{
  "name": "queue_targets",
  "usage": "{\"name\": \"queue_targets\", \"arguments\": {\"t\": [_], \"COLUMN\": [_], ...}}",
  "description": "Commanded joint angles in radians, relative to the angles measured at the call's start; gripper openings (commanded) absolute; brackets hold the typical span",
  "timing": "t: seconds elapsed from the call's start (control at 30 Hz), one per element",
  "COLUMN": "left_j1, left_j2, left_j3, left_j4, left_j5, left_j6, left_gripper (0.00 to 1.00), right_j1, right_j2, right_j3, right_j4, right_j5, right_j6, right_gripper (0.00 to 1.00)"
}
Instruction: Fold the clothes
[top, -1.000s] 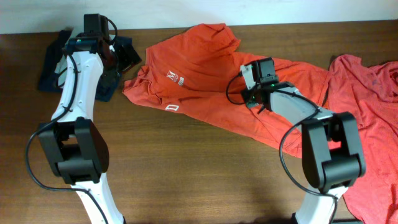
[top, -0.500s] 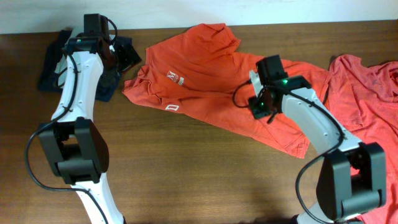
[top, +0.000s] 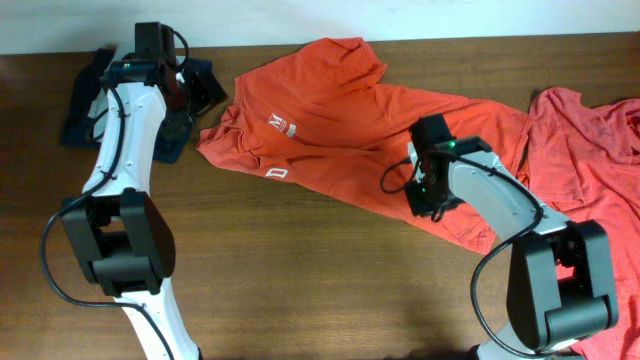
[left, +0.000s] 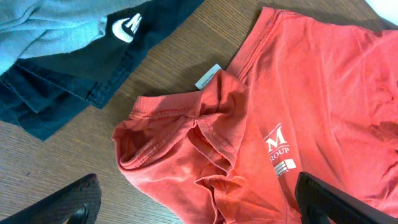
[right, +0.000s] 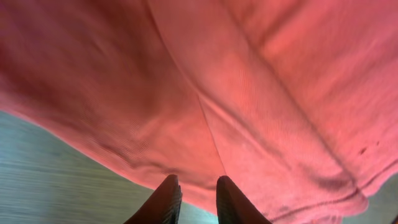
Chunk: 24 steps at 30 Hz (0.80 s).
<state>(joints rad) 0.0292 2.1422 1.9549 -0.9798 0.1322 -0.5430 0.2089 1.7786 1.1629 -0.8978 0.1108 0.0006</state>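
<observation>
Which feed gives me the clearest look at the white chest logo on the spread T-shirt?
Left wrist: the chest logo is close, with a legible M. Overhead shows it only as a tiny white mark. The right wrist view shows plain fabric, no logo.

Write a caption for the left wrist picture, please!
Crumpled orange-red T-shirt with a white logo lies on the wooden table beside dark clothes, between the open left gripper fingers.
</observation>
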Motion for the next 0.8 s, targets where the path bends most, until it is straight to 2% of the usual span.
{"name": "queue_targets", "arguments": {"t": [0.0,0.33,0.57,0.77], "left_j1": [-0.003,-0.003,-0.003,-0.003], "left_j2": [0.005,0.005,0.005,0.005], "left_j3": [-0.006,-0.006,-0.006,-0.006], "left_j4": [0.001,0.001,0.002,0.001], "left_j5": [0.01,0.01,0.01,0.01], "left_j6": [-0.006,-0.006,-0.006,-0.006], "left_gripper": [0.99,0.99,0.99,0.99], "right_j1": [-0.016,-0.059,-0.061,-0.06], "right_j2": [0.003,0.003,0.003,0.003], "right_j3": [-0.044,-0.138,-0.146,-0.153], "right_j4": [0.007,0.13,0.135,0.136], "right_j5": [0.077,0.11,0.11,0.08], "right_j6": [0.016,0.016,0.016,0.016], "right_gripper": [0.25,0.26,0.27,0.32]}}
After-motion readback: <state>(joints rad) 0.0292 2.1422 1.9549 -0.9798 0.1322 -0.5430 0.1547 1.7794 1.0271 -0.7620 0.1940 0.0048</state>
